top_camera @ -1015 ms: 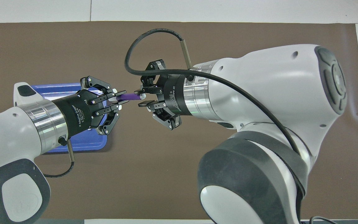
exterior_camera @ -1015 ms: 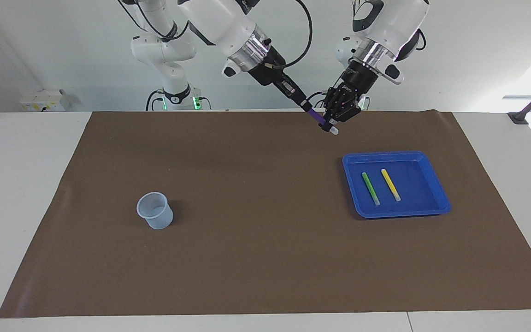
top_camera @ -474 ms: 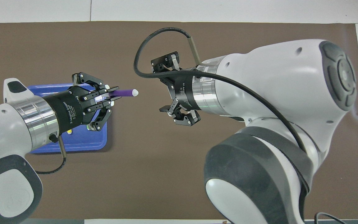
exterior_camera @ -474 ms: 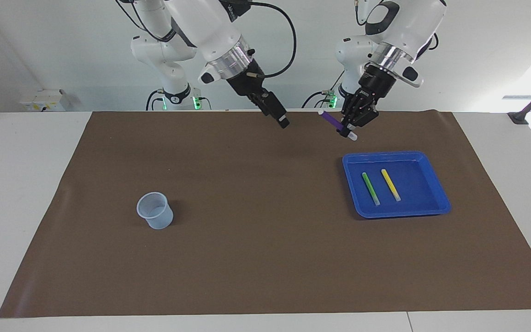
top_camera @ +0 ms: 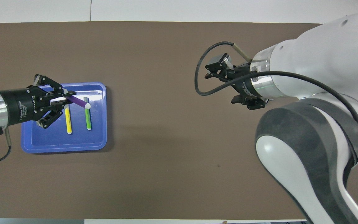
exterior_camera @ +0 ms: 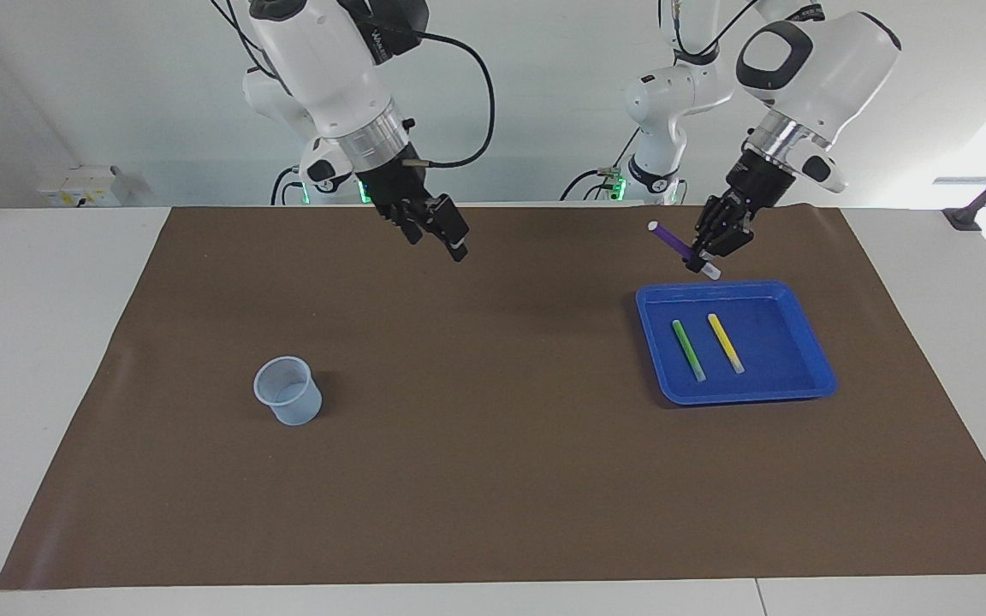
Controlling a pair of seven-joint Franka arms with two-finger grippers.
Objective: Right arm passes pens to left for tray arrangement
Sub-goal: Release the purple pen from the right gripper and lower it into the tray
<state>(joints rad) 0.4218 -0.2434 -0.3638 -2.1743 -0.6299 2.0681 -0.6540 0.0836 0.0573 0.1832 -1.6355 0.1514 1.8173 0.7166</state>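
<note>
My left gripper (exterior_camera: 699, 258) is shut on the purple pen (exterior_camera: 675, 243) and holds it tilted in the air over the blue tray (exterior_camera: 808, 346), over the half farther from the robots. The overhead view shows the left gripper (top_camera: 68, 99) and purple pen (top_camera: 78, 101) above the tray (top_camera: 98, 138). The green pen (exterior_camera: 688, 349) and yellow pen (exterior_camera: 725, 342) lie side by side in the tray, also seen from overhead as green (top_camera: 88, 118) and yellow (top_camera: 68, 121). My right gripper (exterior_camera: 450, 238) is open and empty, raised over the brown mat, apart from the pen; it also shows overhead (top_camera: 220, 86).
A small translucent bluish cup (exterior_camera: 288, 391) stands on the brown mat (exterior_camera: 493, 445) toward the right arm's end of the table. The right arm hides it in the overhead view.
The right gripper has let go of the purple pen and drawn back toward its own end. The left gripper has carried the pen from mid-table to over the tray.
</note>
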